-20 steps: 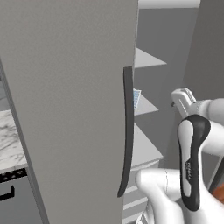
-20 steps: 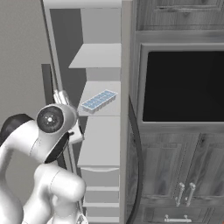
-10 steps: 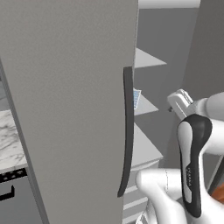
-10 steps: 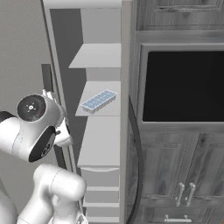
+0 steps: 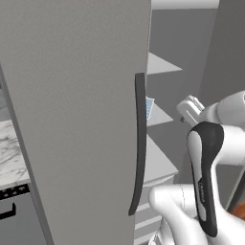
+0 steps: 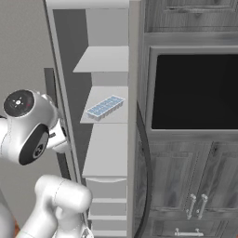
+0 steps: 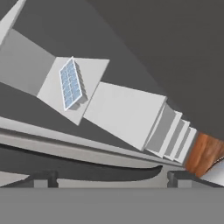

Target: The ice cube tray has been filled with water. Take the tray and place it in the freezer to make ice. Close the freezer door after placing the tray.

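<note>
Nearest to you, the white Franka arm with dark joints (image 5: 206, 182) rises in front of the open unit, and its two-finger gripper (image 7: 109, 178) has its small dark fingertips (image 7: 43, 178) spread wide apart with nothing between them. Just past those tips in the hand view runs a long dark curved handle (image 7: 87, 168) along a pale grey door edge — the tips both sit on the same side of it, though you cannot tell from here whether they touch it. In the left base view you have the tall narrow light grey closed door (image 5: 76, 119) beside the open freezer, its long dark vertical handle (image 5: 139, 143) down the near edge, with the arm's white wrist to the right of it. Beside the door stands the tall light grey freezer (image 6: 93, 28), its white shelves (image 6: 104, 60) stacked one above another and drawers below. On the middle shelf lies the small flat white ice cube tray (image 6: 105, 107), set at a slant and lying flat, with the pale blue glossy water (image 7: 70, 83) showing in its two columns of cells — well apart from the gripper. Farther right in the right base view you see the dark wall oven (image 6: 195, 90) set in grey wood-panelled cabinets (image 6: 186, 186).
</note>
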Robot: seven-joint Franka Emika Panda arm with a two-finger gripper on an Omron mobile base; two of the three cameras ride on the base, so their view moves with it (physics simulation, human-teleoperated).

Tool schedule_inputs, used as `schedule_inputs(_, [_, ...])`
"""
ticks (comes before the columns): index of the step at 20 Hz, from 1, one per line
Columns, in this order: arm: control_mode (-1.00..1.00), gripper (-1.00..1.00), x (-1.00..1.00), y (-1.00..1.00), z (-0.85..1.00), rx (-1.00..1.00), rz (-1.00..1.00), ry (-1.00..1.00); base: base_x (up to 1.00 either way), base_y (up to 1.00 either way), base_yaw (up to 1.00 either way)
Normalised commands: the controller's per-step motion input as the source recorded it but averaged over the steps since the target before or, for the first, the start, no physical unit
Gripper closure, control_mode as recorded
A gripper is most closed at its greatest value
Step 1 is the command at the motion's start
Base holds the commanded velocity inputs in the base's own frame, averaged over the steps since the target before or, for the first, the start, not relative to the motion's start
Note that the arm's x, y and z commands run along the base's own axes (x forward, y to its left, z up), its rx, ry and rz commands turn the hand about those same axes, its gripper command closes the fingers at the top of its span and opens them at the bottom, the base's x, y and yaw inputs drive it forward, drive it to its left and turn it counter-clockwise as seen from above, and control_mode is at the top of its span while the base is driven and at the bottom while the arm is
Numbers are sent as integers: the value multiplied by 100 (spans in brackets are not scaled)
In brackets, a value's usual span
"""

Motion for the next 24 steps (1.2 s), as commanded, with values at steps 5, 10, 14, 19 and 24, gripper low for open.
schedule_inputs(5, [100,-100,0,0,0,0,0,0,-35,9,0])
schedule_inputs(10, [100,-100,0,0,0,0,0,0,-46,0,5])
schedule_inputs(14, [100,-100,0,0,0,0,0,0,-48,0,12])
schedule_inputs(19, [100,-100,0,0,0,0,0,0,-29,-5,17])
schedule_inputs(24, [100,-100,0,0,0,0,0,0,-22,-8,23])
